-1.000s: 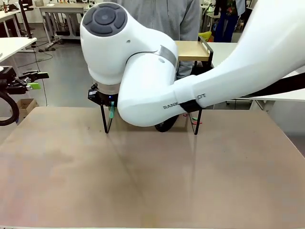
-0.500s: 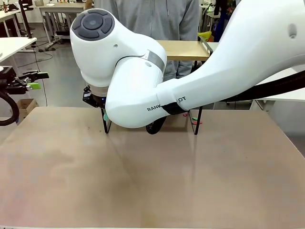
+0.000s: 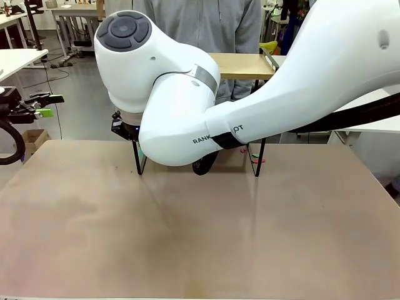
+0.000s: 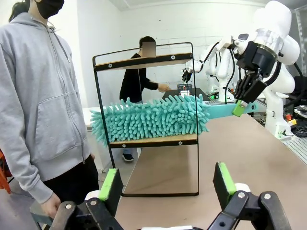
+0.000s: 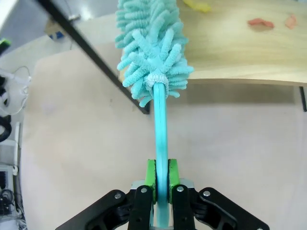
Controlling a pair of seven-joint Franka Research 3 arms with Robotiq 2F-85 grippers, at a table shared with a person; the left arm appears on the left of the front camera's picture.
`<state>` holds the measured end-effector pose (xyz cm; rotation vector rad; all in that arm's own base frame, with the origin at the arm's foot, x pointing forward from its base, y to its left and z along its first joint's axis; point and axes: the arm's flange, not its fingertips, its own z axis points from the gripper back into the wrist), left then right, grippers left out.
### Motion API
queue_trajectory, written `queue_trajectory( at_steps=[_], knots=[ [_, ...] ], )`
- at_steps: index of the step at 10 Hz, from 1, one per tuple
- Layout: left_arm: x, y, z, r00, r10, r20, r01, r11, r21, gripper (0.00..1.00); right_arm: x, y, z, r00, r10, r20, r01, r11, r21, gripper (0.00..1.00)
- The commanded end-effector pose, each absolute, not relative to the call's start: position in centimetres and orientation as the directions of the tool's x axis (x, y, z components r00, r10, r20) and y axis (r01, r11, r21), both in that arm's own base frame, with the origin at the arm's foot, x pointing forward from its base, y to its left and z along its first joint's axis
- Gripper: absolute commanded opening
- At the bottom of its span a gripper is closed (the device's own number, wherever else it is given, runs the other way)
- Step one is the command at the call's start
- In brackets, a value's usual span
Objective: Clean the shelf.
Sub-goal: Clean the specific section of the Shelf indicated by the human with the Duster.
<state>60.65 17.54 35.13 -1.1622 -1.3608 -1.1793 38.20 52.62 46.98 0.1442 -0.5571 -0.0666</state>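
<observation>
The shelf (image 4: 152,141) stands at the table's far edge; in the front view my right arm hides most of it, leaving the top board (image 3: 244,65) and black legs visible. A teal fluffy duster (image 4: 149,120) lies along the lower board (image 5: 240,52). My right gripper (image 5: 161,175) is shut on the duster's teal handle (image 5: 160,124), and it also appears beside the shelf (image 4: 238,108) and under the wrist (image 3: 129,130). My left gripper (image 4: 167,184) stands open and empty, well away from the shelf at the table's left side (image 3: 50,105).
A person in a grey hoodie (image 4: 43,96) (image 3: 206,22) stands right behind the shelf. Small red scraps (image 5: 260,22) and a yellow bit (image 5: 196,5) lie on the lower board. The near half of the tan table (image 3: 200,237) is bare.
My right arm has shifted a little toward the picture's left, drawing the duster along the lower board, and is still moving. The left arm has not moved.
</observation>
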Motion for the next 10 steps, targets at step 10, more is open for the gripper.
queue_trajectory(
  at_steps=[10],
  knots=[
    [60.4, 17.5, 35.5, -0.094, 0.069, 0.993, 0.993, 0.081, 0.089, 1.00, 39.0, 36.8, 48.0, 0.875, -0.264, 0.405, 0.222, 0.964, 0.147, 0.13]
  ],
)
